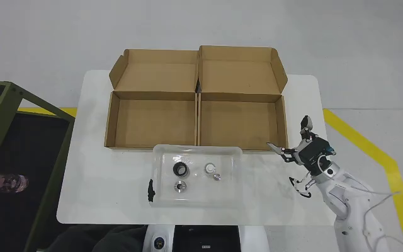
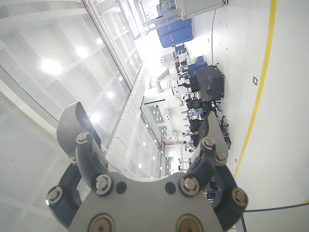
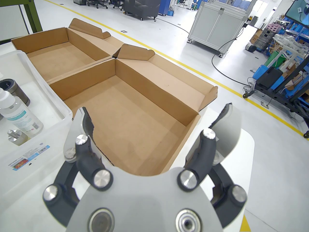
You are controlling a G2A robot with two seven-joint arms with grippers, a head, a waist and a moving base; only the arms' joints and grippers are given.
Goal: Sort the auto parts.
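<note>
I'm watching the parts sitting in a clear plastic tray (image 1: 198,194) at the table's near edge: a dark cylindrical bearing (image 1: 181,169), a small clear bottle (image 1: 210,167) standing upright, and two short metal studs (image 1: 181,186), all apart from one another. A small black piece (image 1: 150,189) is lying against the tray's left rim; I can't tell what it is.

Just beyond the tray, the left box (image 1: 151,123) and right box (image 1: 239,125), both plain brown cardboard, are lying side by side and touching, lids folded back.

The table (image 1: 94,170) is smooth and white with rounded corners, standing on a pale glossy floor (image 1: 352,75) crossed by a yellow line (image 1: 371,151).

The right gripper (image 1: 290,137) is hanging over the table's right side near the right box, jaws spread and holding nothing. The left gripper (image 2: 143,112) is pointing up at ceiling lights, jaws likewise apart.
</note>
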